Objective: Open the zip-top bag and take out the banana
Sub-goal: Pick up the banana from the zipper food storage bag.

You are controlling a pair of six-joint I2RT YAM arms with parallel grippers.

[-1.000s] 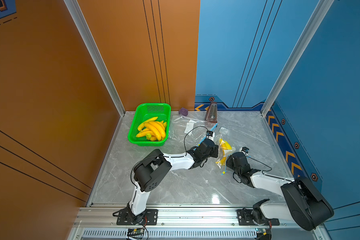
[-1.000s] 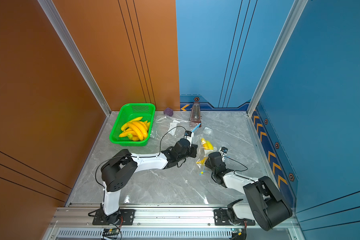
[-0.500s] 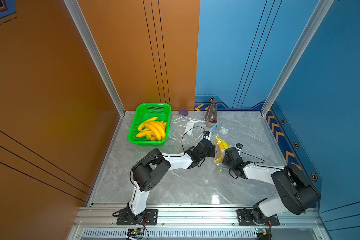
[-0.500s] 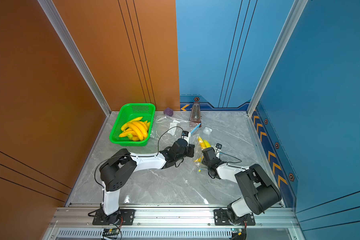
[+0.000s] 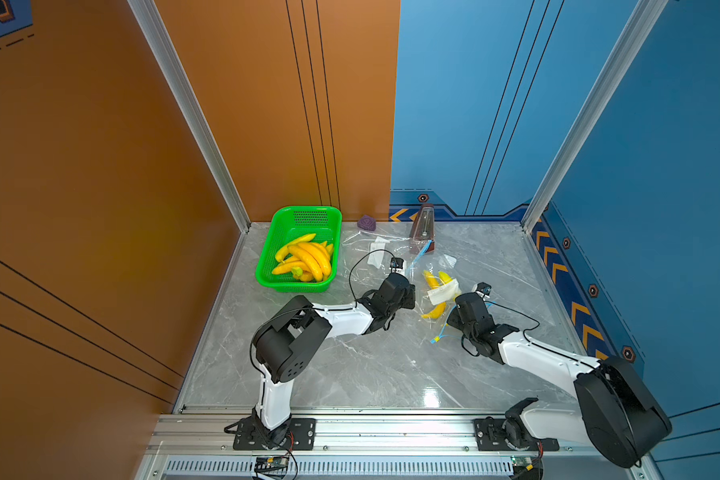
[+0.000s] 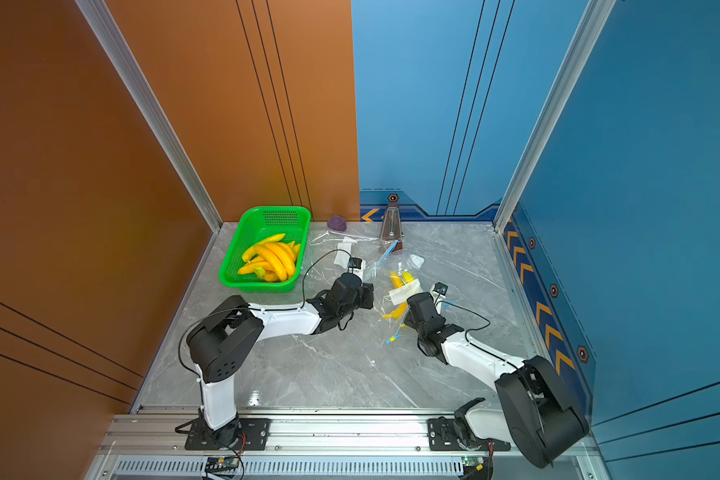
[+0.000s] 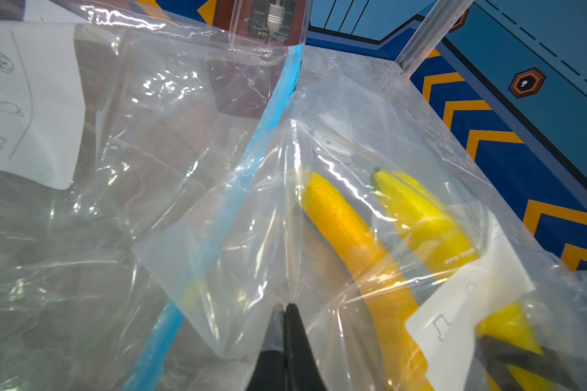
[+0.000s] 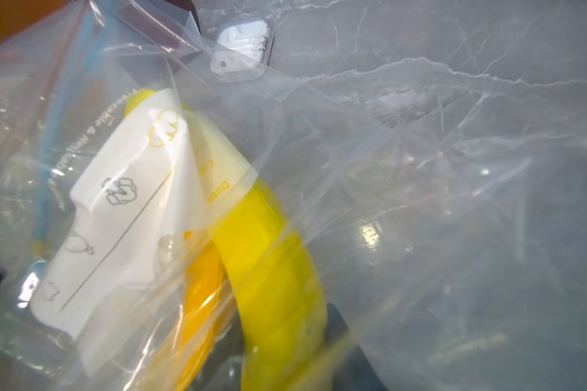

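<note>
Bananas [image 5: 432, 279] in zip-top bag [image 7: 217, 237], lengthwise toward metronome [image 5: 422, 226], left gripper [image 7: 285, 325] clamped on its film, right gripper [image 5: 454, 300] alongside, spread unclear.

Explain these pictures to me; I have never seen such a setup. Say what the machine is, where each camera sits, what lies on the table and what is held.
Two robot arms stand at the edge of a marble table. The two wide pictures look down from overhead; the two close-ups come from cameras on the arms' wrists. On the table are a green basket of bananas, a purple block, a metronome and a clear zip-top bag holding an orange-yellow banana and a paler yellow banana. The left gripper is shut, pinching the bag's film. The right gripper is at the paler yellow banana; whether it grips is unclear.
</note>
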